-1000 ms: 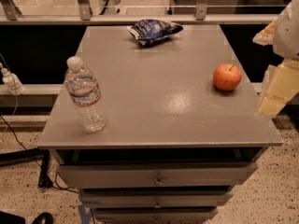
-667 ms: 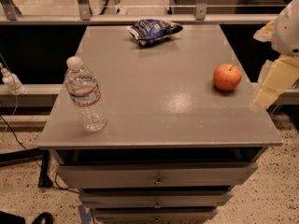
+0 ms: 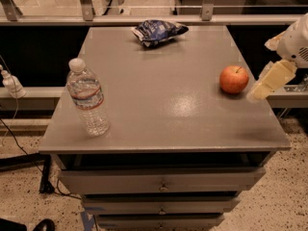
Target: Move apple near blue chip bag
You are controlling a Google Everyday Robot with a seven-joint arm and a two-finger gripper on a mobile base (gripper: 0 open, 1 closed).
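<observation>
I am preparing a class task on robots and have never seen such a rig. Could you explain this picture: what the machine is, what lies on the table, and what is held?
This is one picture from a single camera looking down on the table from its front; where the camera is mounted is not known. The machine is a mobile robot with one arm. Only the arm's end shows, at the right edge: its cream-coloured gripper, the part that grasps, hangs just right of the apple and holds nothing. On the grey table are three things: the red apple near the right edge, the blue chip bag at the far edge, and a clear water bottle standing upright at the front left. The apple is to go near the bag; they lie well apart.
</observation>
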